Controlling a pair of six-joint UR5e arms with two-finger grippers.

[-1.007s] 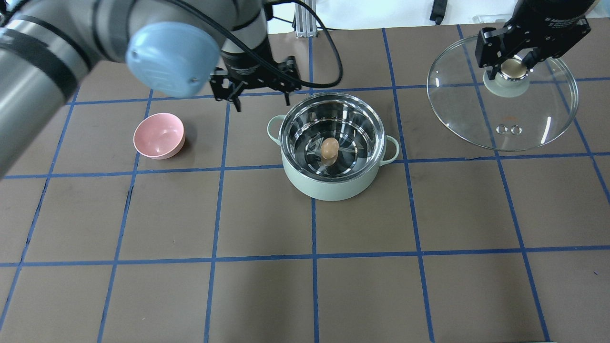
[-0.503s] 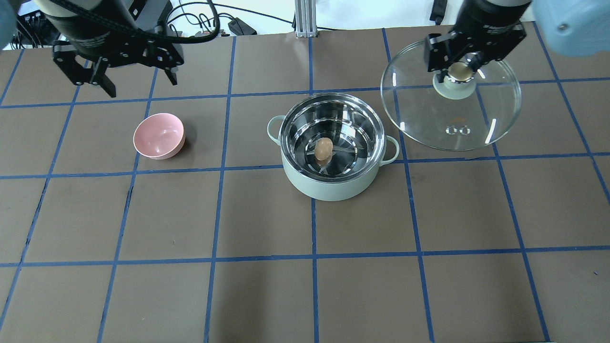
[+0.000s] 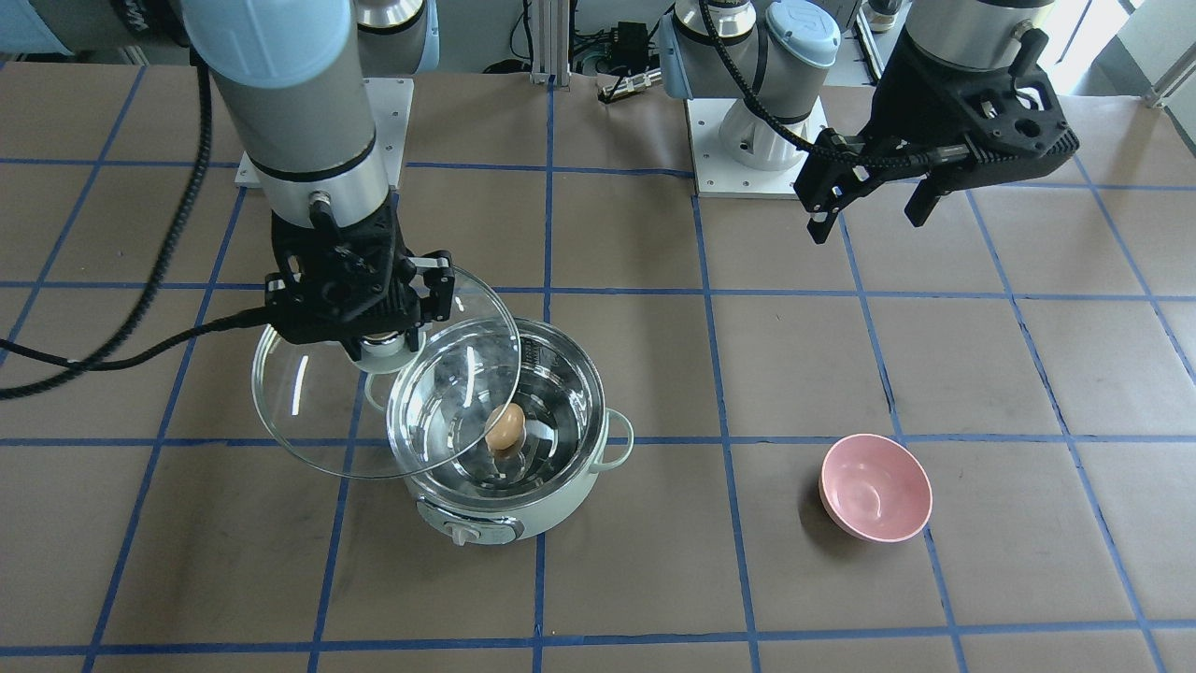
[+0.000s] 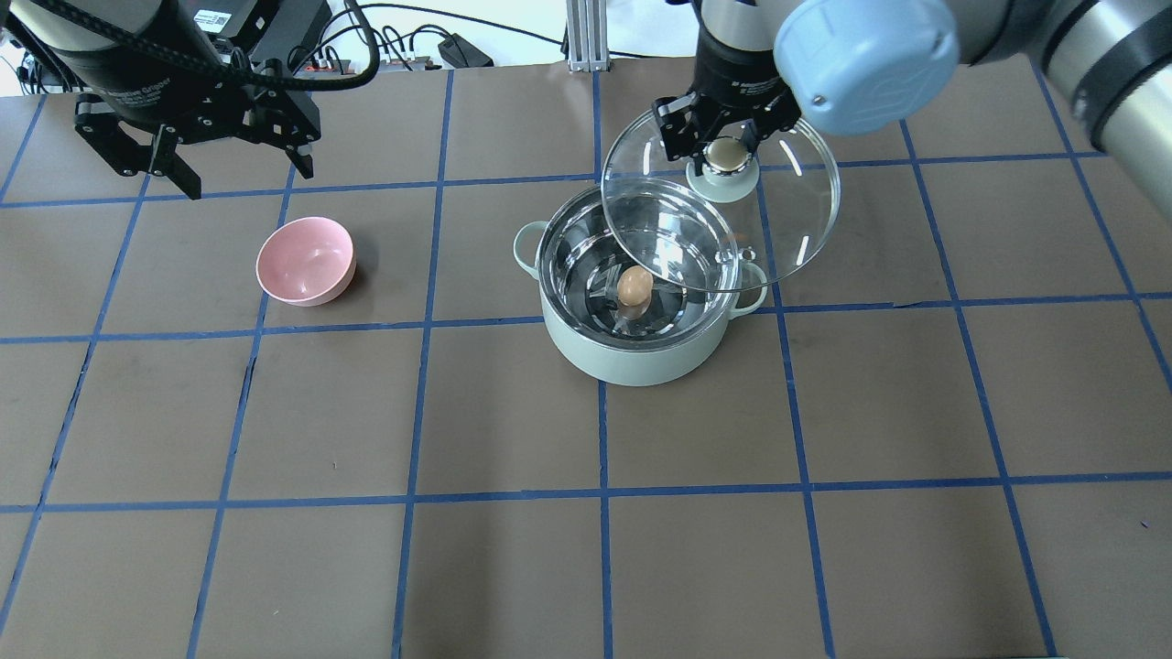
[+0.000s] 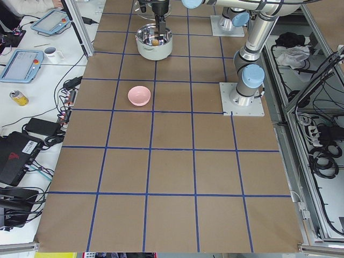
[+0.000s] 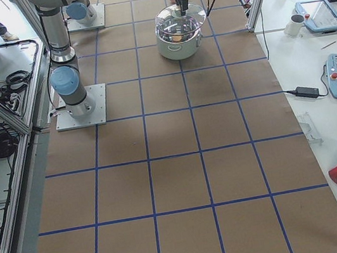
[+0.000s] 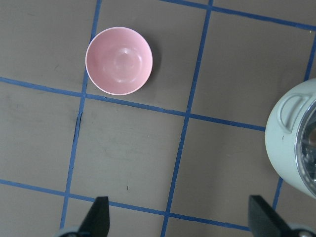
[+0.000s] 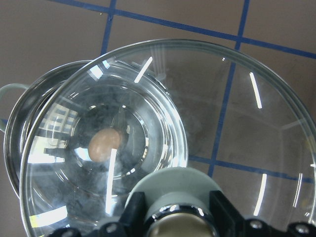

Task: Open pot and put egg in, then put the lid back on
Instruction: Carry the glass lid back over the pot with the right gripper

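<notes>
Right hand (image 4: 725, 156) is gripping clear glass lid (image 4: 792, 220) partly over mint-green round pot (image 4: 632, 361); only front view is showing control knob (image 3: 460, 532); left hand (image 4: 247, 174) is hanging open.

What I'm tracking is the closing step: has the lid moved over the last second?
Yes. In the overhead view the lid has shifted left, from beside the pot to overlapping its rim, carried by the right gripper.
</notes>
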